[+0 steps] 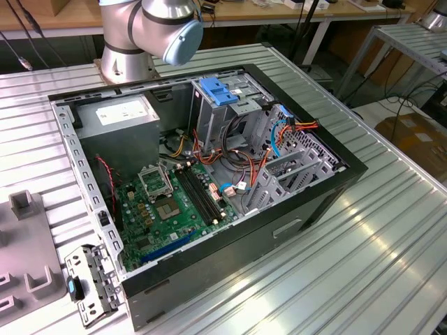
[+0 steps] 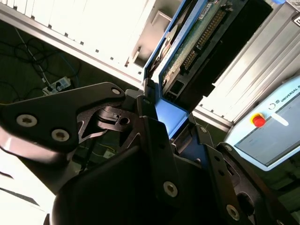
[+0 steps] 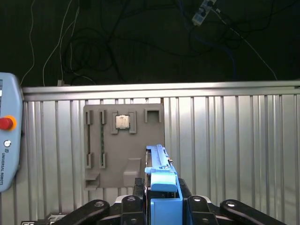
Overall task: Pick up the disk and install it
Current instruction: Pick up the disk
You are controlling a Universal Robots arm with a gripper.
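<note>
The disk [image 3: 158,161] stands on edge in my gripper [image 3: 161,194], whose two black fingers [image 3: 137,187] are shut on its blue carrier bracket. In the second wrist view the disk [image 2: 197,40] shows its green circuit board side and the blue bracket end, clamped in the gripper [image 2: 161,124]. It hangs above the ribbed metal table [image 3: 234,140], apart from it. In the exterior view the open computer case [image 1: 314,202] lies on its side with the grey drive cage [image 1: 209,115] inside, a blue latch [image 1: 220,91] on top.
A grey fixture plate [image 3: 124,145] holding a small chip [image 3: 123,122] lies on the table under the gripper. A teach pendant [image 3: 7,136] with a red button rests beside it. Inside the case are the power-supply box [image 1: 122,112], the motherboard [image 1: 174,202] and loose cables [image 1: 279,132]. The arm's base [image 1: 140,35] stands behind the case.
</note>
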